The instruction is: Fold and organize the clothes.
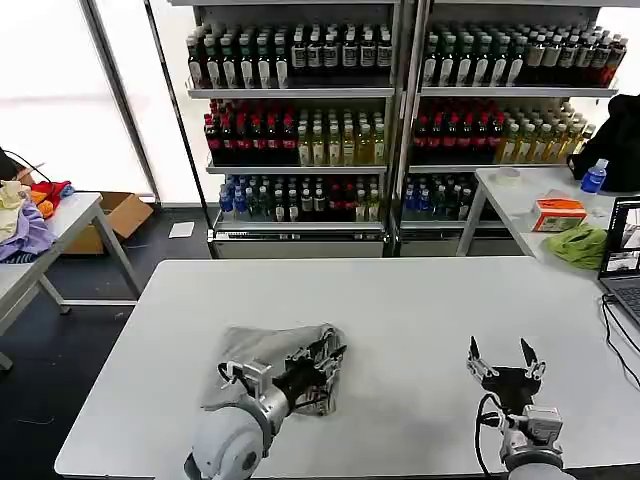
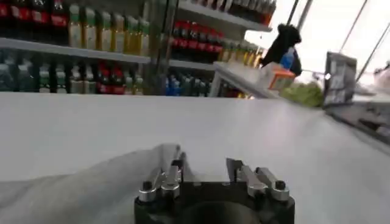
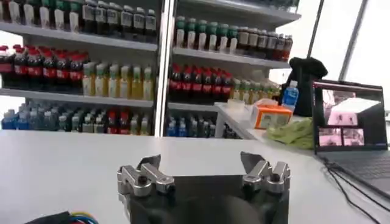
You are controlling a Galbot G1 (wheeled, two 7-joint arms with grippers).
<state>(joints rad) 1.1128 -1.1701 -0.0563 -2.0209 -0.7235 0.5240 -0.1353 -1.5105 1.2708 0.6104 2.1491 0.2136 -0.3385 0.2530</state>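
Lower left, the left claw (image 1: pixel 322 362) grips a crumpled grey shirt (image 1: pixel 262 352) on the bench (image 1: pixel 420 300); lower right, the right claw (image 1: pixel 502 353) hovers open.

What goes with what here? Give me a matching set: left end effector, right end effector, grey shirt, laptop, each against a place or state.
Things:
1. left end effector
2. right end effector
3. grey shirt
4. laptop

Places or states:
A. lies bunched on the white table, near its front left
B. open, over bare table at the front right
C. at the table's right edge, screen lit
D. over the bunched fabric

Pairs: 1-D, 2-B, 3-A, 4-C
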